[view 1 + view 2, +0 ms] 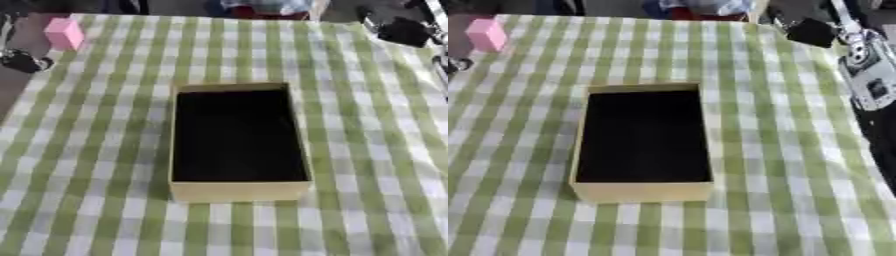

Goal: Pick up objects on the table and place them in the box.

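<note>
My right hand (811, 31) hung above the far right corner of the checked cloth (367, 150); its fingers I could not tell. The open box (238, 191) stood in the middle, the pink block (64, 33) at the far left.

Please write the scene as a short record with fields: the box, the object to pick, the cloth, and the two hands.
box: box, tan walls, dark inside, nothing seen in it, mid-table
object: pink block, far left corner of the table, apart from the box
cloth: green and white checked tablecloth
left hand: dark gripper, far left edge, near the pink block
right hand: dark shape, far right, fingers unclear
</note>
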### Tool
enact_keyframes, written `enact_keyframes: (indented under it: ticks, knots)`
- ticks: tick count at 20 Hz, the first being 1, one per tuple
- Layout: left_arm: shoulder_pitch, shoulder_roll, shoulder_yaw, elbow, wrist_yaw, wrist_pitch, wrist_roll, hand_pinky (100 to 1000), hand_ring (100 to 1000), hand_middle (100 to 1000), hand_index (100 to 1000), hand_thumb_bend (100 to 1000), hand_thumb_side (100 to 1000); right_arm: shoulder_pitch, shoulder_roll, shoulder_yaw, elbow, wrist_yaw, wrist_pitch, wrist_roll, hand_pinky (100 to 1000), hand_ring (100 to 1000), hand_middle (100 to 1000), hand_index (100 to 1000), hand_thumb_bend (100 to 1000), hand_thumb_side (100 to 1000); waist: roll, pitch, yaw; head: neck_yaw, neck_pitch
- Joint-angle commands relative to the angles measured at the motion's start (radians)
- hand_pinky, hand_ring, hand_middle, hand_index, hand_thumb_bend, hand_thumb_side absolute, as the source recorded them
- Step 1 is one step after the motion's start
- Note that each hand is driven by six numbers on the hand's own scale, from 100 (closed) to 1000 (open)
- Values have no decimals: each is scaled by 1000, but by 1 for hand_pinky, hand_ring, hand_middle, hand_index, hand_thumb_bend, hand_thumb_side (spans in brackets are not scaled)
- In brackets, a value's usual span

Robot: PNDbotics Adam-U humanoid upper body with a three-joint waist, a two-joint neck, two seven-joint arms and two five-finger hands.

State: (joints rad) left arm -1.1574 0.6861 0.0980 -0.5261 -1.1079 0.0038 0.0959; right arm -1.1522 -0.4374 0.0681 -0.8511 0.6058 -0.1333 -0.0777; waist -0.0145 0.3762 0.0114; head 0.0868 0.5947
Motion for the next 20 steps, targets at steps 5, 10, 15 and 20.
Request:
enact_keyframes:
  ticks: [5,10,15,20]
  knots:
    - [-35,54,11,-27,6,7,15,823,825,814,874,548,163,-20,-37,1,-44,0,-8,5,741,859,865,925,439,571,1,-8,-14,11,-37]
    - [-49,67,17,-36,2,23,19,823,823,809,872,545,163,-19,-48,9,-81,-11,-14,12,742,859,865,926,440,572,-2,12,-24,15,-56]
    - [-62,77,21,-48,5,30,24,821,816,802,874,543,166,-15,-62,19,-126,-22,-18,22,744,860,865,928,440,572,-5,35,-29,11,-74]
    - [-72,84,24,-55,8,34,24,821,816,802,873,542,170,-9,-70,24,-155,-34,-17,28,745,859,865,928,442,571,-4,54,-34,7,-90]
